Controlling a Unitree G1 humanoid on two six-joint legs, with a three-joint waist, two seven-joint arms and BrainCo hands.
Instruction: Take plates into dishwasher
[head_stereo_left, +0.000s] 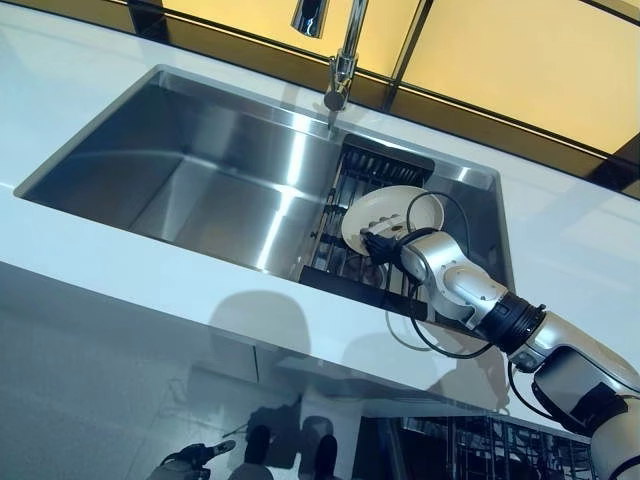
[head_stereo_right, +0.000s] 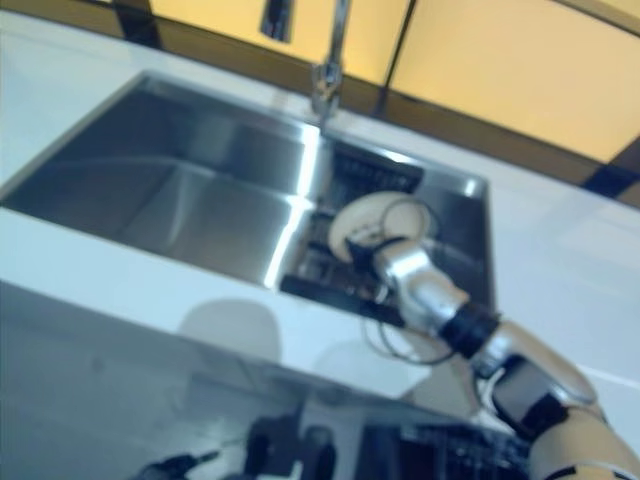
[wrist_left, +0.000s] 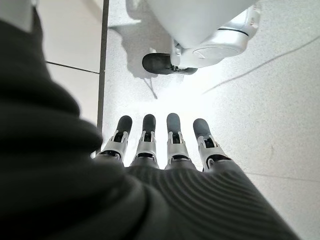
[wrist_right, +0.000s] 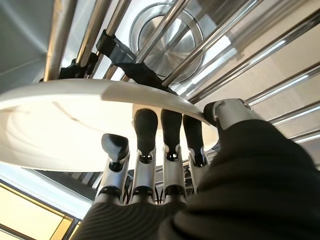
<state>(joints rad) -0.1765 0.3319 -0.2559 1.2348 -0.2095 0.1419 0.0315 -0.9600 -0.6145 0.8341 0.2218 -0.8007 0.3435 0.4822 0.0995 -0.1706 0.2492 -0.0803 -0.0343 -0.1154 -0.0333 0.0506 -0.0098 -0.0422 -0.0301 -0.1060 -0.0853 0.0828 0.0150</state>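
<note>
A white plate (head_stereo_left: 387, 209) stands tilted in the dark wire dish rack (head_stereo_left: 345, 262) at the right end of the steel sink (head_stereo_left: 200, 170). My right hand (head_stereo_left: 384, 246) is at the plate's lower front edge. In the right wrist view its fingers (wrist_right: 145, 142) lie against the plate's face (wrist_right: 65, 125) and its thumb (wrist_right: 226, 112) hooks over the rim, pinching it. My left hand (wrist_left: 172, 142) hangs low over the floor with straight fingers, empty; it also shows at the bottom of the left eye view (head_stereo_left: 192, 460).
A faucet (head_stereo_left: 345, 60) rises behind the sink, just above the rack. A white counter (head_stereo_left: 110, 285) runs along the sink's front. A dishwasher's wire rack (head_stereo_left: 490, 445) shows below the counter at the lower right.
</note>
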